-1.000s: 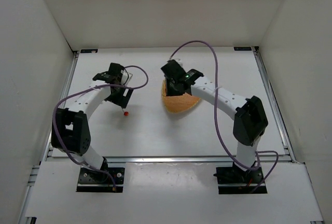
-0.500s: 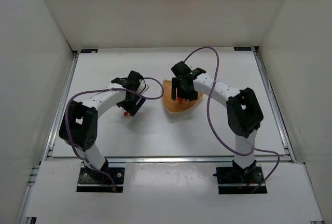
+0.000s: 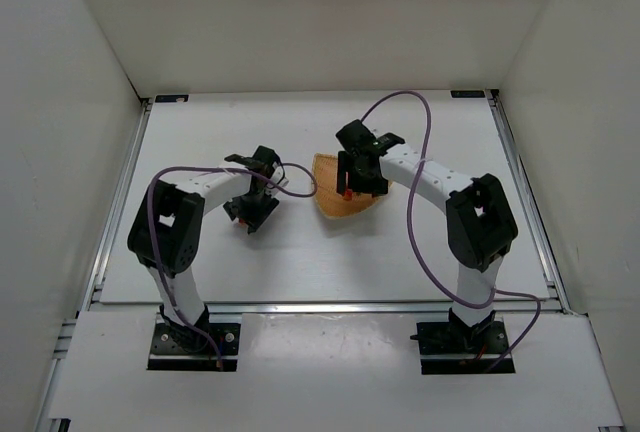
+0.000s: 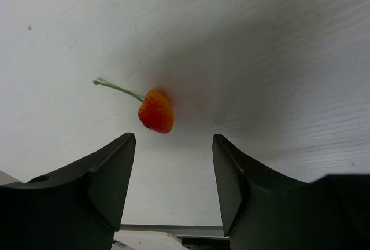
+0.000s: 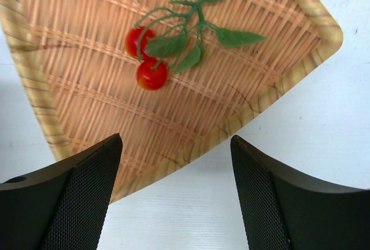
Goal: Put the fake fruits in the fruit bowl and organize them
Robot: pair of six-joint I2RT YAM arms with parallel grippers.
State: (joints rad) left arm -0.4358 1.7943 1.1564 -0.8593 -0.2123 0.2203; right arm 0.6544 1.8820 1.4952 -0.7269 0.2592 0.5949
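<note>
Left wrist view: the left gripper hovers with its jaws apart, gripping nothing — the single cherry lies on the white table just beyond the gap, at eleven o'clock, its stem pointing toward ten o'clock. The right gripper (jaws likewise spread and empty) hangs over the wicker basket, where the leafy cherry cluster rests on the weave at twelve o'clock — leaves toward one o'clock.

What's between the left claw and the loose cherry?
Nothing. In the left wrist view, only bare table separates the open left claw from the single cherry just ahead of it.
</note>
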